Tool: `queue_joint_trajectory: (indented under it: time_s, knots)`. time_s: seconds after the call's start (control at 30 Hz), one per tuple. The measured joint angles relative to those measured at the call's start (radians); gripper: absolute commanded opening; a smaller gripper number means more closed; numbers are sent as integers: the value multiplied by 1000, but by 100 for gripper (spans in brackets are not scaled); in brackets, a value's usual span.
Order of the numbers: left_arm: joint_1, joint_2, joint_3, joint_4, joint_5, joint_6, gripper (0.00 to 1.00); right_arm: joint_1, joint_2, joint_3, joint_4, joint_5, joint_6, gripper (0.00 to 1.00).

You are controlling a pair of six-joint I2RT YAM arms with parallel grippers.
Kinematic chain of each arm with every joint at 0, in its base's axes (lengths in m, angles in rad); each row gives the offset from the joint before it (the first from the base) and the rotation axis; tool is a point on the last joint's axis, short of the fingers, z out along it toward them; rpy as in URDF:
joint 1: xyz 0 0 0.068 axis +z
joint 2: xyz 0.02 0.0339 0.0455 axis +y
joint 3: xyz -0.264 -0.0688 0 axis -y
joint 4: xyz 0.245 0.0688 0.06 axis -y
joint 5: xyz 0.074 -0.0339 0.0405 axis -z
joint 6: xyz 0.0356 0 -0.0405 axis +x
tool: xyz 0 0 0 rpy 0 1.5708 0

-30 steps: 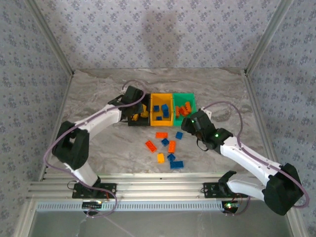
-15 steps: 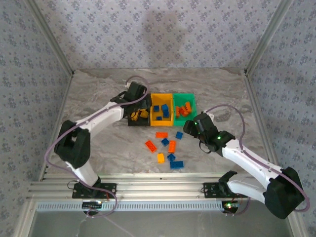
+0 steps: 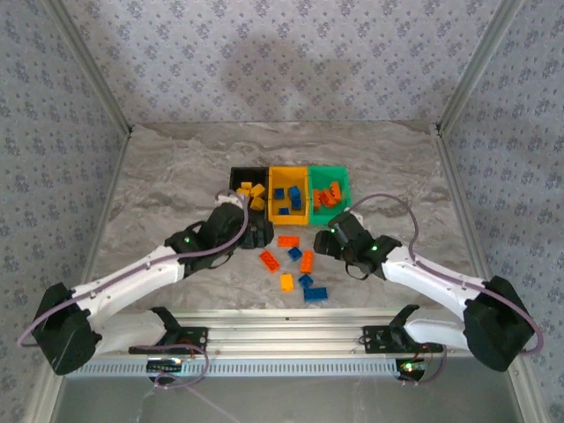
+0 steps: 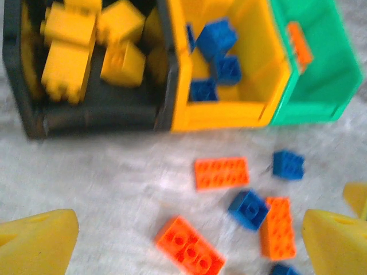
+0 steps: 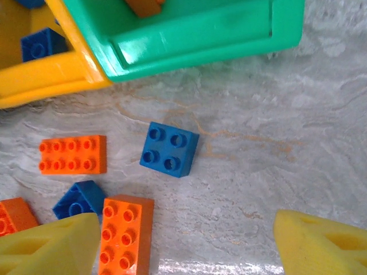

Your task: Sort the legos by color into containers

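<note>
The containers stand in a row: black bin (image 3: pixel 236 176) with yellow legos (image 4: pixel 71 54), yellow bin (image 3: pixel 289 217) with blue legos (image 4: pixel 217 40), green bin (image 3: pixel 345 192) with orange ones (image 3: pixel 328 195). Loose orange and blue legos lie in front on the table. My left gripper (image 3: pixel 258 236) (image 4: pixel 186 246) hangs open and empty just in front of the black bin, above an orange brick (image 4: pixel 189 247). My right gripper (image 3: pixel 326 238) (image 5: pixel 186 246) is open over bare table, a blue square brick (image 5: pixel 170 149) just ahead of it and an orange brick (image 5: pixel 123 238) by its left finger.
More loose bricks lie between the arms: an orange one (image 3: pixel 288 241), a blue one (image 3: pixel 294 254), a yellow-orange one (image 3: pixel 286 282) and a blue one (image 3: pixel 315 293). Marble table (image 3: pixel 176 167) with patterned walls on three sides; metal rail at the near edge.
My left gripper opened over the black bin, then drew back toward me to the loose bricks. My right gripper moved left and lower toward the blue square brick.
</note>
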Motion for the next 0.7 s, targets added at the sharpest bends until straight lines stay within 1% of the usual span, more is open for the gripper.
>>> queue_joint_trajectory:
  time_s: [0.17,0.33,0.53,0.63,0.7]
  knots:
    - [-7,-153,-173,-19,-21,-59,100,19,127,19,31,57,52,81]
    - [-7,-265,-253,-38,-37,-108,100,19,245,74,63,110,84,80]
    - [-7,-313,-296,-45,-38,-145,100,18,349,129,93,139,97,80]
    - [-7,-316,-302,-45,-40,-151,100,15,402,163,92,139,97,76]
    - [-8,-316,-303,-45,-40,-152,100,13,425,177,89,139,102,71]
